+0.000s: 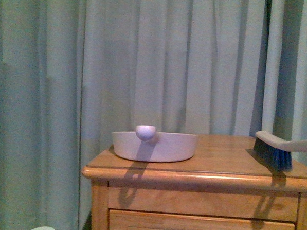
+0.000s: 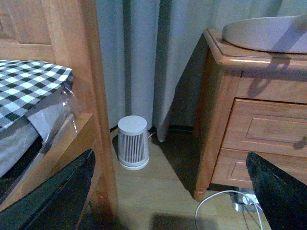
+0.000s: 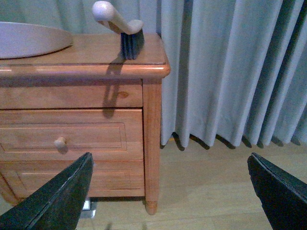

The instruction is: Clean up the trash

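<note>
Bedroom corner: pale curtain point(image 1: 68, 64) behind wooden nightstand point(image 1: 191, 173).

Left gripper point(image 2: 169, 155): jaws spread wide, nothing between them, no contact. Dark fingers point(image 2: 48, 201) framing floor gap between bed frame point(image 2: 81, 72) and nightstand.

Right gripper point(image 3: 169, 157): jaws likewise spread wide, empty, no contact. Pointed at nightstand's right front corner and bare wood floor point(image 3: 216, 187) beside it.

Neither arm in front view; arm pose otherwise not readable.

Beyond left fingers: small white slatted cylinder point(image 2: 133, 143) upright on floor against curtain, between bed post and nightstand leg. White cable point(image 2: 211, 211) looping on floor by that leg. Black-and-white checked cloth point(image 2: 29, 81) on bed.

Beyond right fingers: drawer front with round drawer knob point(image 3: 60, 142).

On nightstand top: white oval dustpan point(image 1: 162, 146), knob handle point(image 1: 145, 132) toward camera, left of centre. Brush point(image 1: 278, 150) at right edge, bristles down on wood, well apart from dustpan.

Trash: not located in any of three views.
</note>
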### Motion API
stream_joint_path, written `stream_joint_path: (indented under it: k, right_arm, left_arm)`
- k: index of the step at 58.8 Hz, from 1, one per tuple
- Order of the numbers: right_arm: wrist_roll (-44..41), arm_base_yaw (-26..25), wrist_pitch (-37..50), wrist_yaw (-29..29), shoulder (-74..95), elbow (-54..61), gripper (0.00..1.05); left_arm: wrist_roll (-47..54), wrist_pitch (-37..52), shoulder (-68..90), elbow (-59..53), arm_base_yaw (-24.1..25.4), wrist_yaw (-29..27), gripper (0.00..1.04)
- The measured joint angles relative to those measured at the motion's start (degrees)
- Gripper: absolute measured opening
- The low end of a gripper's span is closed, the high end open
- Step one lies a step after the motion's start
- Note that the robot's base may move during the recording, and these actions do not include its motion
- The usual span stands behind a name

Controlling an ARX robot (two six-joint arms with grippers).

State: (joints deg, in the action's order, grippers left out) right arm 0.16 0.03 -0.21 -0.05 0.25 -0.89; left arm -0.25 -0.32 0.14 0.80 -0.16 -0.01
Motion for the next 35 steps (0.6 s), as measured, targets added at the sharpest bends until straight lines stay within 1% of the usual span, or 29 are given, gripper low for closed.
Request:
stream_joint_path:
  k: [35]
  right_arm:
    - [-0.02, 0.0, 0.0, -0.02, -0.02, 0.0, 0.97]
  left_arm:
    - [0.0, 0.0, -0.04, 0.0, 0.0, 0.0, 0.97]
